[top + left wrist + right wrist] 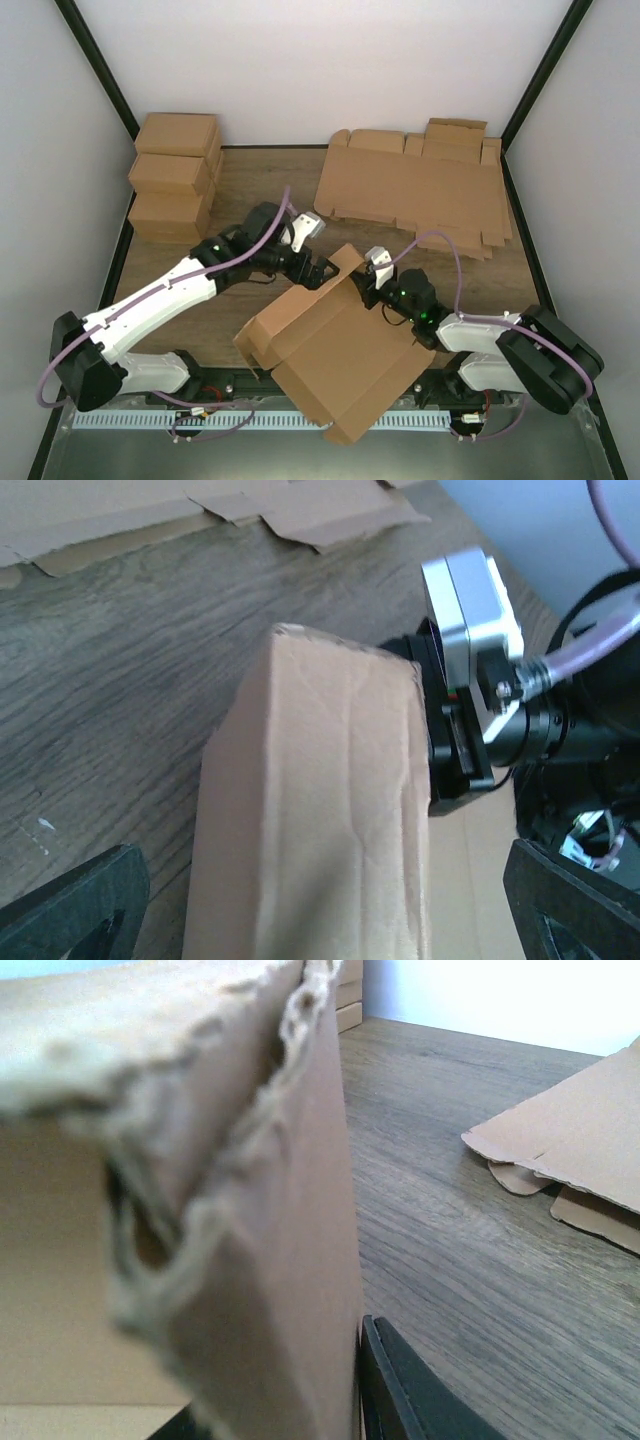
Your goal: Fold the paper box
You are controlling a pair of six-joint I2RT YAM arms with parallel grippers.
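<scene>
The paper box [340, 350], a brown cardboard piece partly folded up, lies at the near middle of the table and overhangs the front edge. My left gripper [318, 270] stands open at the far end of its raised wall. In the left wrist view that doubled wall [320, 810] rises between the widely spread fingers [80, 910] without touching them. My right gripper [368, 290] is shut on the same wall from the right side. In the right wrist view its dark finger [410, 1390] presses flat against the ragged-edged cardboard [270, 1260].
A pile of flat cardboard blanks [415, 190] lies at the back right. Finished brown boxes [175, 175] are stacked at the back left. Black frame posts run up both sides. The right wrist camera [470, 630] sits close beside the box wall.
</scene>
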